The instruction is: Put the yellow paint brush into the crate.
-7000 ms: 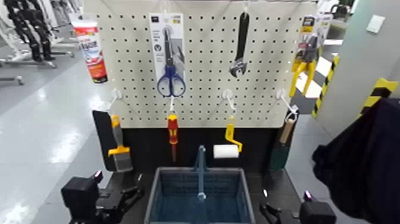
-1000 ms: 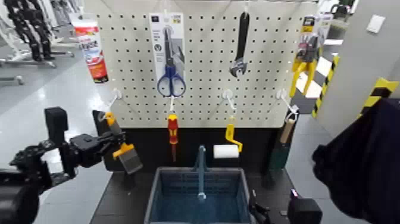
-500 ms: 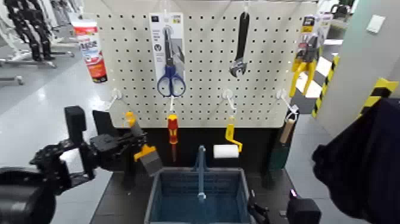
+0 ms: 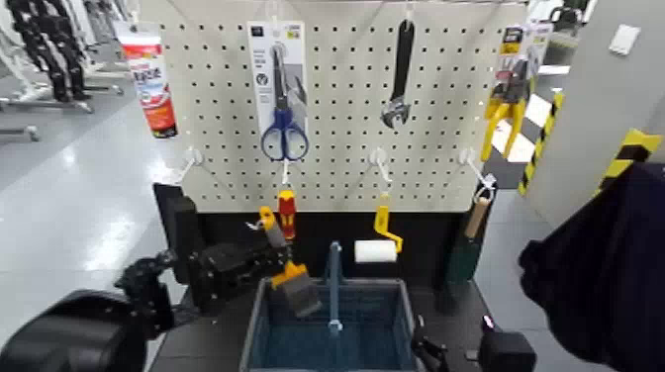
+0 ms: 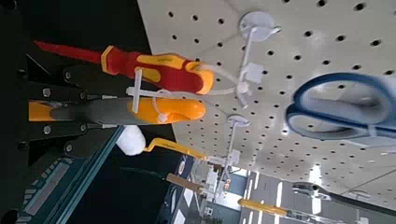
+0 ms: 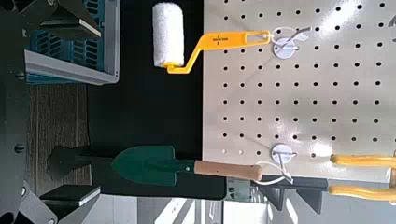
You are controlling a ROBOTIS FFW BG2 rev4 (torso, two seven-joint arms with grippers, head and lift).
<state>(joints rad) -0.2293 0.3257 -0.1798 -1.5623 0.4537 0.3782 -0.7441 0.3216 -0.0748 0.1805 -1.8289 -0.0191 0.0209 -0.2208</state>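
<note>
- Head view, lower centre-left: the left gripper (image 4: 285,254) has its fingers clamped on the shaft of the yellow paint brush (image 4: 297,289); the brush tilts, orange handle tip up, grey bristles down.
- The bristles overlap the upper-left corner of the crate (image 4: 256,322), which fills the bottom centre; whether they are past the rim in depth, I cannot tell.
- Likeliest trouble: a short carry; letting go here could drop the brush across the rim or behind the crate, so it seems to need a little more travel over the opening first.
- The upright handle bar (image 4: 334,287) stands just beyond the bristles; swinging too far towards frame right could knock them against it and twist the brush in the grip.
- The red and yellow screwdriver (image 4: 287,215) hangs just beside the brush's handle tip (a tight squeeze, that); a sideways brush could unhook it, and the brush's white cord (image 5: 140,91) might snag there or on the fingers at release.
- Lower right of centre, the right gripper (image 4: 429,341) waits beside the crate, fingers apart and holding nothing; it poses little risk unless the crate gets shoved towards it.
</note>
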